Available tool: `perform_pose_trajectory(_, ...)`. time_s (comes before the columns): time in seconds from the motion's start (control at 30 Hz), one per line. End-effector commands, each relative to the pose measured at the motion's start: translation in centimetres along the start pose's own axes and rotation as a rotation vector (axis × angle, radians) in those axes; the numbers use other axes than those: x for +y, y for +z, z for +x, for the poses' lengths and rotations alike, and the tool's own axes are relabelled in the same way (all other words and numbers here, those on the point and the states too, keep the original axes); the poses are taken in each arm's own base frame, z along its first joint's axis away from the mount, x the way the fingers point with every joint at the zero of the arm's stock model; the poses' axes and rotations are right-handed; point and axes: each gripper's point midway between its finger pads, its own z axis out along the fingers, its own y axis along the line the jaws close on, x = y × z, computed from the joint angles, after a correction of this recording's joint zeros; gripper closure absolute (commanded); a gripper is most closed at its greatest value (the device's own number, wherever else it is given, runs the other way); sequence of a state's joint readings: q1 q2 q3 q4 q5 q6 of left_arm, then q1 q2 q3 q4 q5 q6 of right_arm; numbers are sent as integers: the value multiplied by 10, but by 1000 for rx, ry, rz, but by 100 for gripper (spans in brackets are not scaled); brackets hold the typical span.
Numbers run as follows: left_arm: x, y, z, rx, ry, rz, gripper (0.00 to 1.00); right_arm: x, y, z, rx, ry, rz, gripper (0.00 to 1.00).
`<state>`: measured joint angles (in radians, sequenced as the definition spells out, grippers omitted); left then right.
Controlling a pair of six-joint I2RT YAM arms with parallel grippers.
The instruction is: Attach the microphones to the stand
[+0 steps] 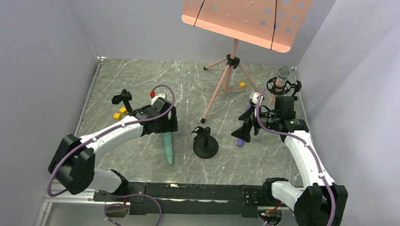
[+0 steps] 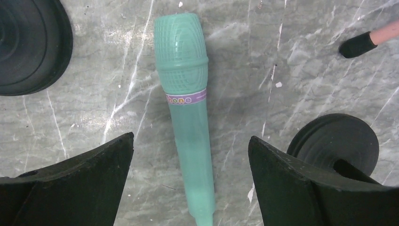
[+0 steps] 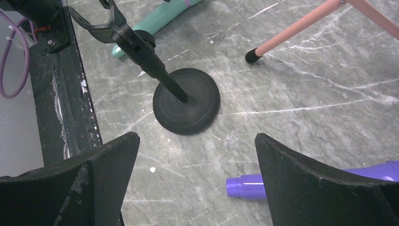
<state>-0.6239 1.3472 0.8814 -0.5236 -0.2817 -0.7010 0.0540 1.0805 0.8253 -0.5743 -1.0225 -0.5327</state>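
Work surface: grey marble-pattern slab (image 1: 138,80), white veining, matt finish. Silver metal trim strip (image 1: 88,98) runs along its left edge. Enclosed on three sides by plain pale lavender-grey panels: left wall (image 1: 32,60), back wall (image 1: 141,18), right wall (image 1: 362,74). Far centre stands a salmon-pink perforated music stand (image 1: 245,15), panel tilted, two thin black cords (image 1: 275,19) across it. Its pink tripod legs (image 1: 217,93) rest on the slab on black rubber feet (image 3: 252,55). Light even and diffuse; shadows soft.
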Motion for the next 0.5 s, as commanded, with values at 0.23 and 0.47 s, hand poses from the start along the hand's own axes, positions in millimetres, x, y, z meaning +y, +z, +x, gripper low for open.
perform_pose_trajectory(0.23, -22, 14, -13, 27, 72, 160, 1, -2, -2, -12, -23, -51, -2, 0)
perform_pose_trajectory(0.47, -16, 20, -18, 42, 116, 103, 1, -2, -2, -11, -19, -47, -6, 0)
